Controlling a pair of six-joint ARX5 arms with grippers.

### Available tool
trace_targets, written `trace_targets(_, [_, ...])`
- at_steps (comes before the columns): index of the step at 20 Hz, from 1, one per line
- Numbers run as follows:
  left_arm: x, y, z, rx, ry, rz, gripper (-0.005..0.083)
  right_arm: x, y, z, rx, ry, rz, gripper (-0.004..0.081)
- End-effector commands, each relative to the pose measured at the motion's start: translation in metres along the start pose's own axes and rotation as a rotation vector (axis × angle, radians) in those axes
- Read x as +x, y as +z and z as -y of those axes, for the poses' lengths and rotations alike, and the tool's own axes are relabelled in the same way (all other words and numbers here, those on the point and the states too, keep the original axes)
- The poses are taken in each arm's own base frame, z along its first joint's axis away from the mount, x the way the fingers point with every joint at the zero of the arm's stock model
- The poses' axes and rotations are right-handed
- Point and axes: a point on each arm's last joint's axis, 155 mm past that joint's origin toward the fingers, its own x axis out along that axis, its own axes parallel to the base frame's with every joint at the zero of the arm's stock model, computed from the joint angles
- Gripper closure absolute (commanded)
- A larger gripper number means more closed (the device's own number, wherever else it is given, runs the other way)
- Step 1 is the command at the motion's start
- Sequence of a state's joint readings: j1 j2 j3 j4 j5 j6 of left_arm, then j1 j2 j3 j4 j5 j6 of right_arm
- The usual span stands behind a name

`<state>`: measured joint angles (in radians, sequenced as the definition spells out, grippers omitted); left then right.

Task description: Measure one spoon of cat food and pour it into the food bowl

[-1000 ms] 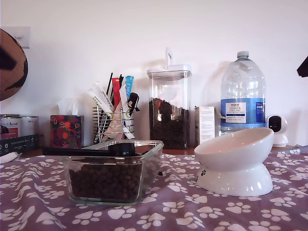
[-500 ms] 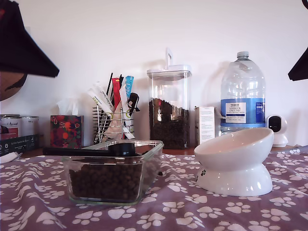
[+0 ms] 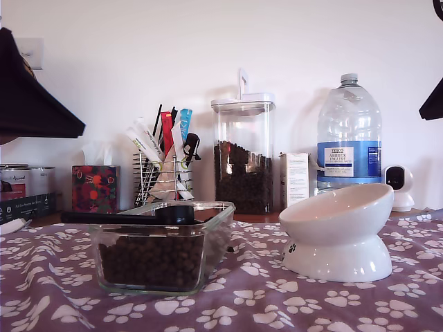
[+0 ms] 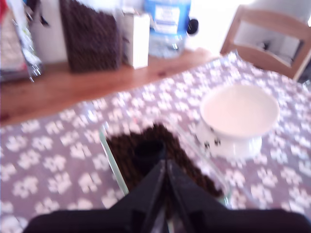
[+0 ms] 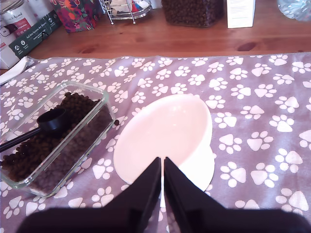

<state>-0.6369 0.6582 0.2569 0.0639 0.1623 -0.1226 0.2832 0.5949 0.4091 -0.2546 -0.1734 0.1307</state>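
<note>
Black spoon (image 5: pixel 46 124), cup up, lying on brown cat food (image 3: pixel 149 261) in glass dish (image 3: pixel 214 235); white food bowl (image 3: pixel 337 221) beside. First gripper (image 4: pixel 165 167), apparently pressed together, above dish; second gripper (image 5: pixel 162 166), fingers together, above bowl.

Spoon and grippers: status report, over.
Both grippers shut, empty: first, second. Spoon rests across glass dish of cat food. Food bowl empty. Nothing obstructing.

First tool (image 4: pixel 164 167), second tool (image 5: pixel 162 165): matte black, tapered wedge fingers.

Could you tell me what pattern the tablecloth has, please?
The tablecloth is purple with white paw prints, clearest in the second wrist view.
</note>
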Motion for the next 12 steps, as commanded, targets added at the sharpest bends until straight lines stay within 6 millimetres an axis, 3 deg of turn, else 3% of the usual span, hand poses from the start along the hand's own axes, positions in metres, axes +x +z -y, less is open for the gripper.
trace_targets(1, [0.003,-0.007,0.003,0.000,-0.012,-0.020,0.0413,0.003,-0.010,0.001,0.003,0.001,-0.019,0.0780])
trace_targets(2, [0.005,-0.011,0.004,-0.001,-0.018,-0.037,0.0340,0.003,-0.010,0.001,0.003,0.001,-0.019,0.0780])
trace_targets(6, [0.013,-0.034,0.000,-0.093,-0.001,-0.127,0.0334,0.003,-0.010,0.001,0.003,0.001,-0.019,0.0780])
trace_targets(12, [0.014,-0.022,-0.021,-0.073,0.113,-0.066,0.0333,0.003,-0.010,0.001,0.003,0.001,-0.020,0.0780])
